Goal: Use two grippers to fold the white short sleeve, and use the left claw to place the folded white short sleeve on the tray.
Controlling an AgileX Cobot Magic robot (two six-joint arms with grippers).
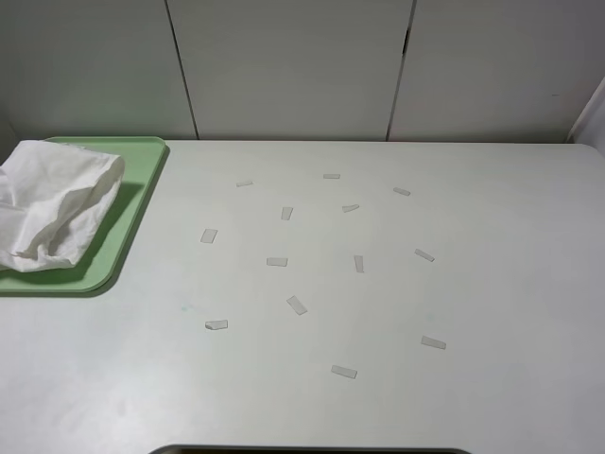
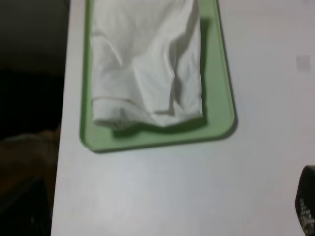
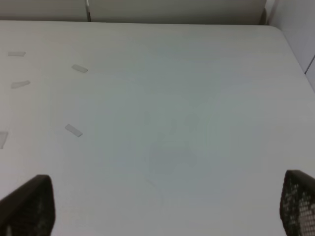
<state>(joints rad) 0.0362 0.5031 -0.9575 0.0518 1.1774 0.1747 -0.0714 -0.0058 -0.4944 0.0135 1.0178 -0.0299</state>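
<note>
The right claw point(image 3: 162, 209) is spread wide above the bare table point(image 3: 187, 123), nothing held. One fingertip point(image 2: 307, 206) of the left claw is clearly seen, and that claw is wide open. The folded white shirt point(image 1: 52, 203) is laid on the green tray point(image 1: 128, 227), at the table's far left.

No legible text, labels, brands or numbers in any view. Small tape strips point(image 1: 277, 262) scattered on the surface point(image 1: 492, 284) carry no visible markings. White short sleeve point(image 2: 147, 64) and green tray point(image 2: 216, 98): no print or tag readable.
</note>
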